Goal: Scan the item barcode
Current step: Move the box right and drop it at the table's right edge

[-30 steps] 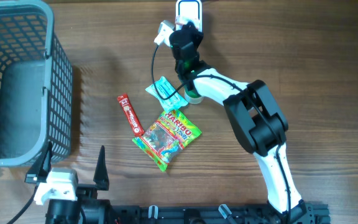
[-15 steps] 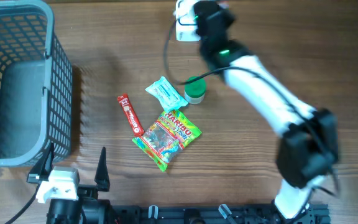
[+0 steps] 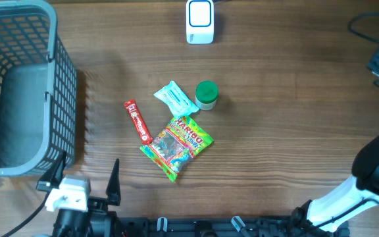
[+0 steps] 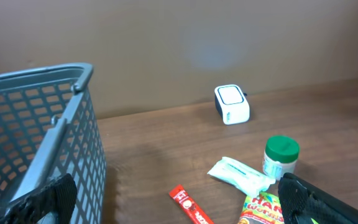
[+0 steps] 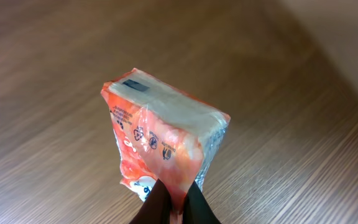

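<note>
An orange packet (image 5: 166, 134) is pinched tight by the right gripper (image 5: 175, 198) at three o'clock, while the left gripper (image 3: 88, 163) is held wide apart at seven o'clock.

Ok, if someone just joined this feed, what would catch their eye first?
Probably the orange packet filling the right wrist view, pinched at its lower edge by the right gripper. After that, the big grey basket at the overhead view's left edge and the colourful Haribo bag mid-table.
</note>
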